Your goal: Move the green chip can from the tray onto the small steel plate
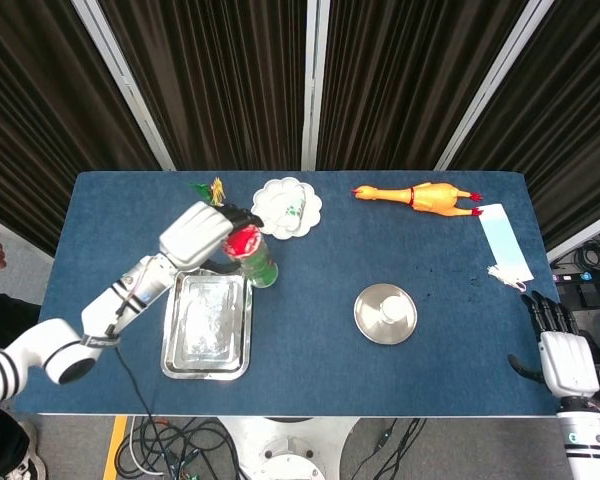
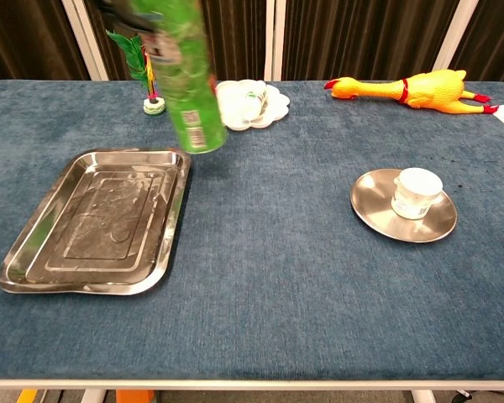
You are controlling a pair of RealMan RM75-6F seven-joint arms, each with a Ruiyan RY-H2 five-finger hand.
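Head view shows the left hand (image 1: 202,235) wrapped around the upper end of the can (image 1: 254,257), just under its red lid; the fingers are closed on the can body from the far side. The can is airborne, tilted, its base clear of the tray (image 1: 207,362) and just past the tray's right far corner. Chest view shows the can's lower body (image 2: 186,92) hanging above the tabletop (image 2: 269,252), between the tray (image 2: 34,252) and the white dish (image 2: 273,105); its top and the hand are cut off by the frame edge.

Handling, as a judgement: the can is a tall, thin-walled tube, likely light and stiff along its length but easily dented by a hard squeeze. Its glossy wrap may slip. A grip near the top leaves the base free to swing, so a mid-body hold would be steadier.

The steel plate (image 2: 378,220) lies well apart to the right and already carries a small white cup (image 2: 416,193), leaving limited bare surface.

The right hand (image 1: 563,355) hovers over the tabletop's near right edge, fingers extended, holding nothing.
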